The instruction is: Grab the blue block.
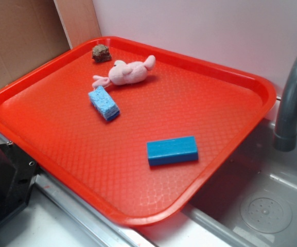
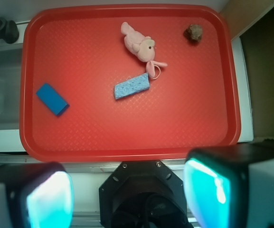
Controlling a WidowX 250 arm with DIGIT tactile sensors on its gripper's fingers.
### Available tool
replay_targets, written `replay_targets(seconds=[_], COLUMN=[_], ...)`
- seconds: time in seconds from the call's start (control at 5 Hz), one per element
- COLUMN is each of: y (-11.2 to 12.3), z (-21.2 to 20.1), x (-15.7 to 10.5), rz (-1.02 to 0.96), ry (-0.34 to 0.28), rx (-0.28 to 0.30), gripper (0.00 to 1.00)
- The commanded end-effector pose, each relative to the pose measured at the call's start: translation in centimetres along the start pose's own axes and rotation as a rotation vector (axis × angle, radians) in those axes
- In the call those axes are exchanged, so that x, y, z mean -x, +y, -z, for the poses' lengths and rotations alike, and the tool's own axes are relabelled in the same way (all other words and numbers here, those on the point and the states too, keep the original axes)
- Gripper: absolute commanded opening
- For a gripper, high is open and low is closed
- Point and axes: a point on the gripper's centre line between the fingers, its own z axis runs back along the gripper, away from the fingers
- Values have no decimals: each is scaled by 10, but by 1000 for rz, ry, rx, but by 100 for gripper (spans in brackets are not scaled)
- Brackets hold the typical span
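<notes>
Blue block (image 2: 52, 99) alone on red tray (image 2: 127, 137), sponge (image 2: 132, 86), pink plush (image 2: 139, 46) well apart, fingers (image 2: 208, 190) spread, empty

On the tray (image 1: 40, 149): block (image 1: 172, 151) near the faucet-side (image 1: 292, 98) edge; sponge (image 1: 104, 103) mid-tray, just beside the plush toy (image 1: 129, 72); rock (image 1: 101, 53) in the far corner.

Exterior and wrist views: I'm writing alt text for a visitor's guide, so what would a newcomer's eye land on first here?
The big red tray fills both views, beside a grey sink with a dark faucet. On it, the blue block lies alone near the sink side, while a pink plush toy touches a speckled light-blue sponge near the middle. In the wrist view the open tool sits off the tray's near edge.
</notes>
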Motion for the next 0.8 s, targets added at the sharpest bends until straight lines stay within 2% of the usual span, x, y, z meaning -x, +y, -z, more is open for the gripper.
replay_targets(seconds=[0.0,0.2,0.4,0.6], y=[0,-50,-100,-100], z=[0,23,22,22], x=[0,-9,0,0], rz=[0,249,505,505], ry=[0,13,11,11], rx=[0,23,-20,-20], gripper=[100,100,100,100])
